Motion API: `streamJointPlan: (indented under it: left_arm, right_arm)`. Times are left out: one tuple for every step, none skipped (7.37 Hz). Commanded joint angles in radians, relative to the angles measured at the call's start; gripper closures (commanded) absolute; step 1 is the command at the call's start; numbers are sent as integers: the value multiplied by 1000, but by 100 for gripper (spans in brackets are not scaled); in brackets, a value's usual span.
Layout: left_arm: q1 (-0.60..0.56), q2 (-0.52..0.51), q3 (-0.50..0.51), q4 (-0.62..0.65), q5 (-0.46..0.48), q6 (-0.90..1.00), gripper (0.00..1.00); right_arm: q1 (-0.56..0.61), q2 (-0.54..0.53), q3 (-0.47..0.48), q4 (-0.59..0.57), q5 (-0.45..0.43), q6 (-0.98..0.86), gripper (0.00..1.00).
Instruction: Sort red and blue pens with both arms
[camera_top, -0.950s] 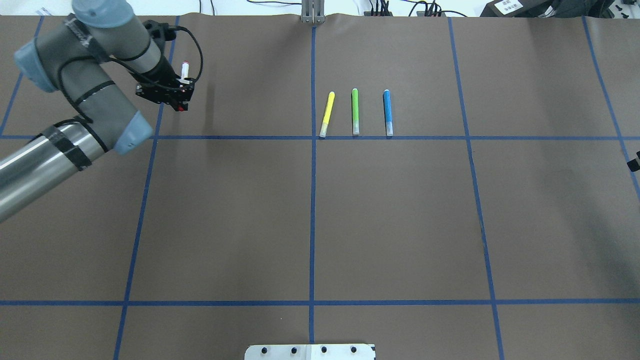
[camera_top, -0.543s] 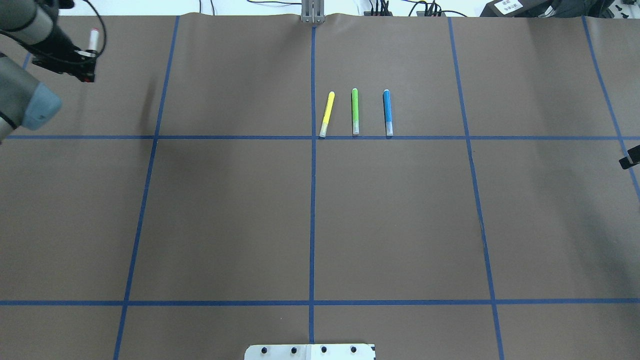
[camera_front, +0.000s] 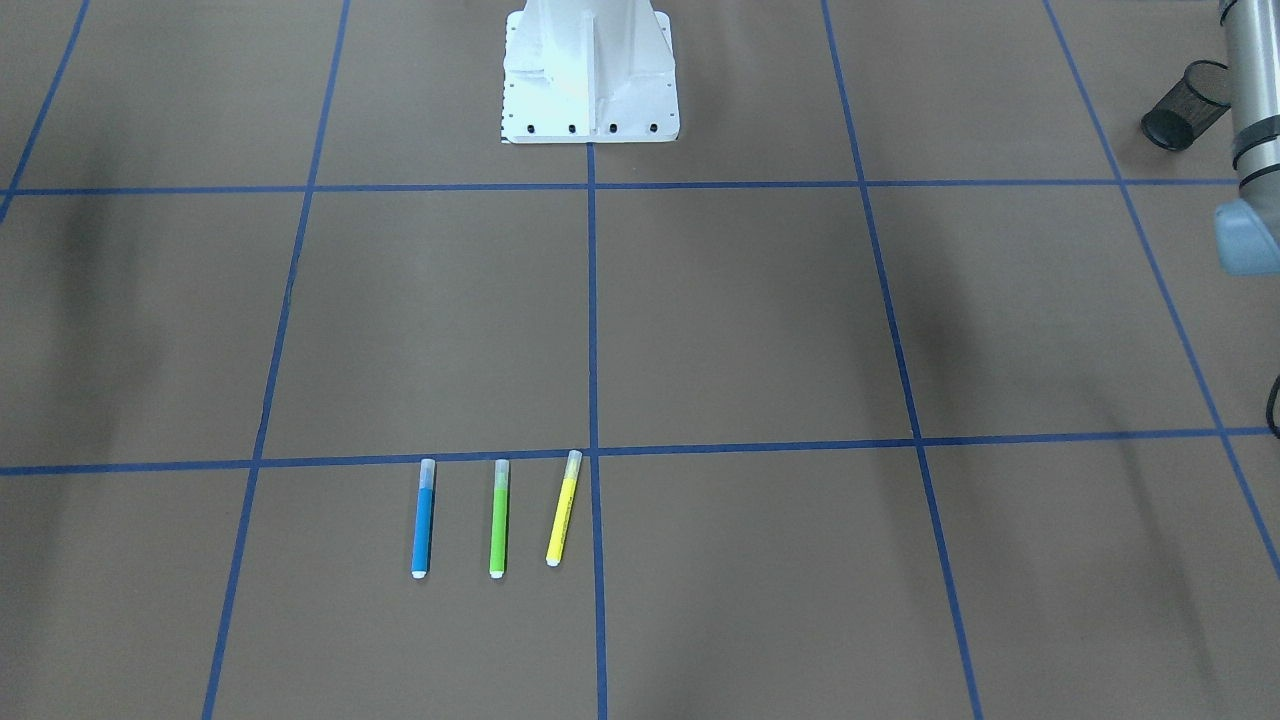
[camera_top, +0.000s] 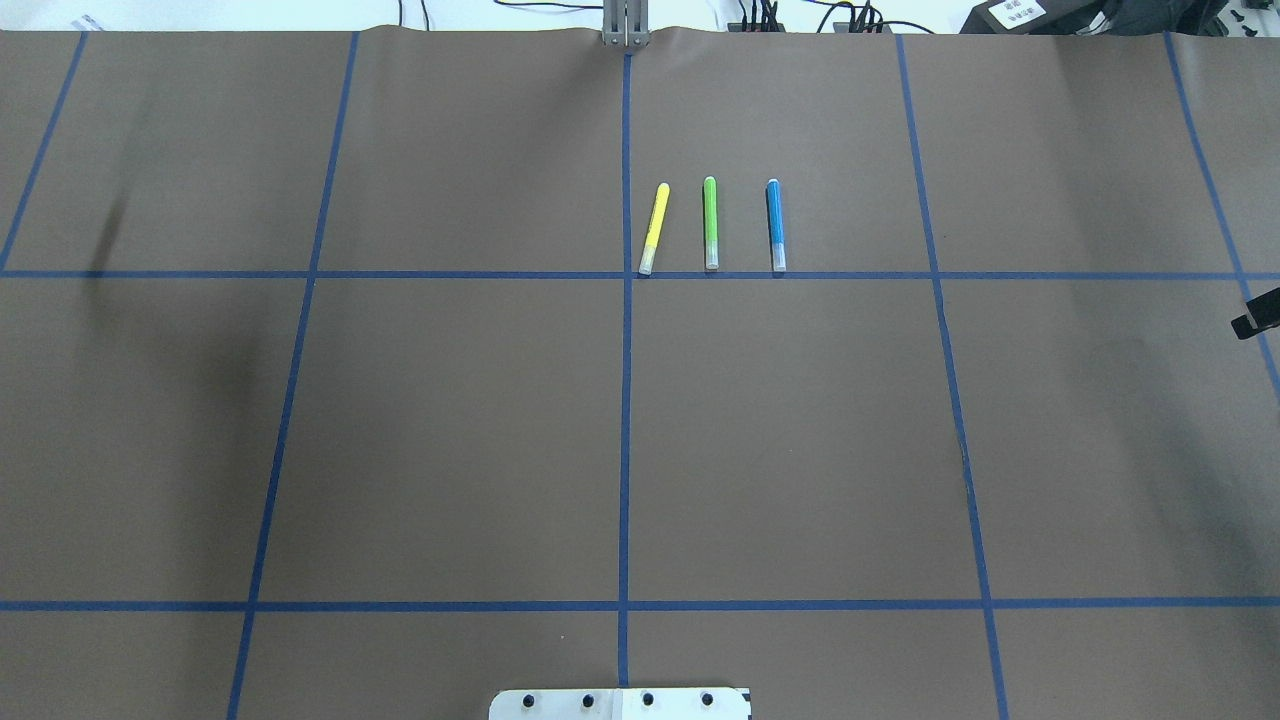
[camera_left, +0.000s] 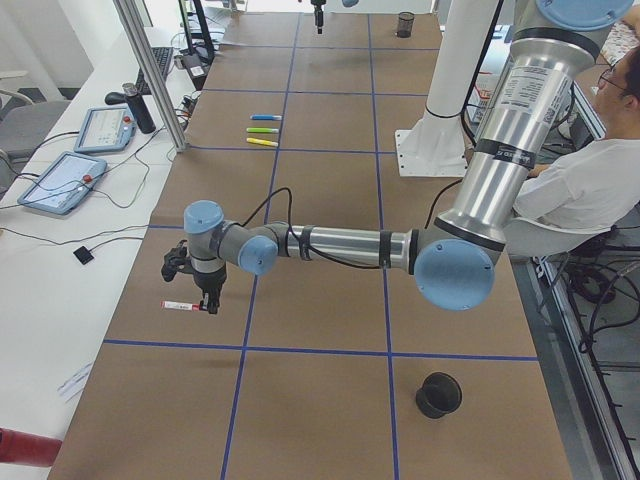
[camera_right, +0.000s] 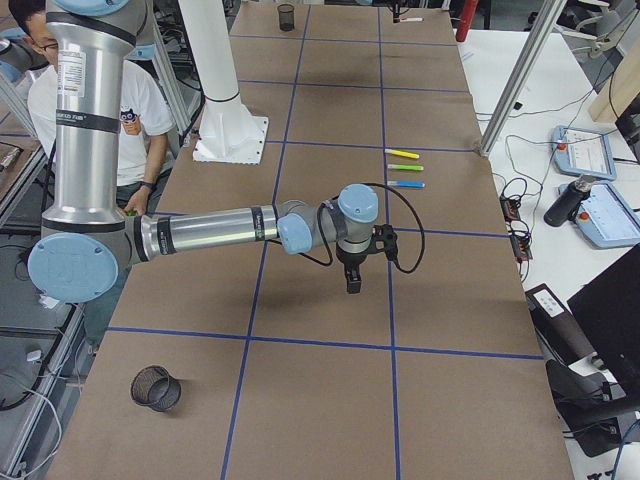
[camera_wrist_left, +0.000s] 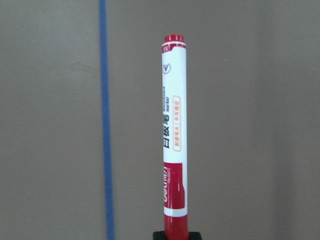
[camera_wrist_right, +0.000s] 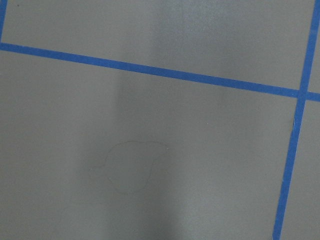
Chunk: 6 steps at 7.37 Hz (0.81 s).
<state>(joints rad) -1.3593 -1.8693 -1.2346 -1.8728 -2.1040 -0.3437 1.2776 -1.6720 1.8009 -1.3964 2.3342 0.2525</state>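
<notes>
**Red marker carried left, blue highlighter untouched**

The left gripper (camera_left: 205, 300) was clamped on the cap end of the white-barrelled plastic marker with red cap and red end (camera_wrist_left: 174, 135). It held the marker level well above the matt brown paper table cover (camera_top: 450, 430), well out from the white bolted metal pedestal (camera_top: 620, 703) toward the robot's left. The slim blue highlighter with clear cap and white end (camera_top: 775, 225) lay flat, far forward of the pedestal and slightly to its right. It lay in a row with a slim green highlighter (camera_top: 710, 222) and a slim yellow highlighter (camera_top: 654, 228). The right gripper (camera_right: 353, 282) hung well above the table, well to the pedestal's right; whether its fingers were apart could not be told.

Half a second earlier the left arm (camera_left: 340, 243) and the marker showed in the overhead view's far-left corner. Both had since left that view. The three highlighters had not moved.
</notes>
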Motion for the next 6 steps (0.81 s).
streamJointPlan:
  left_arm:
    - [-65,22,20,119,-17,35,100]
    - [-95,22,20,197,-17,84,100]
    - [-99,22,20,281,-17,115,100]
    - [-153,22,23,366,-17,165,100]
    - [-205,16,20,515,-54,275,100]
    - [-236,21,12,631,-112,381,100]
  right_arm:
    - [-1,5,0,1,-6,1,0]
    - [-1,5,1,1,-13,2,0]
    - [-3,5,6,1,-13,16,0]
    - [-12,5,3,1,-15,22,0]
    - [-23,5,2,1,-16,22,0]
    - [-27,5,1,1,-16,22,0]
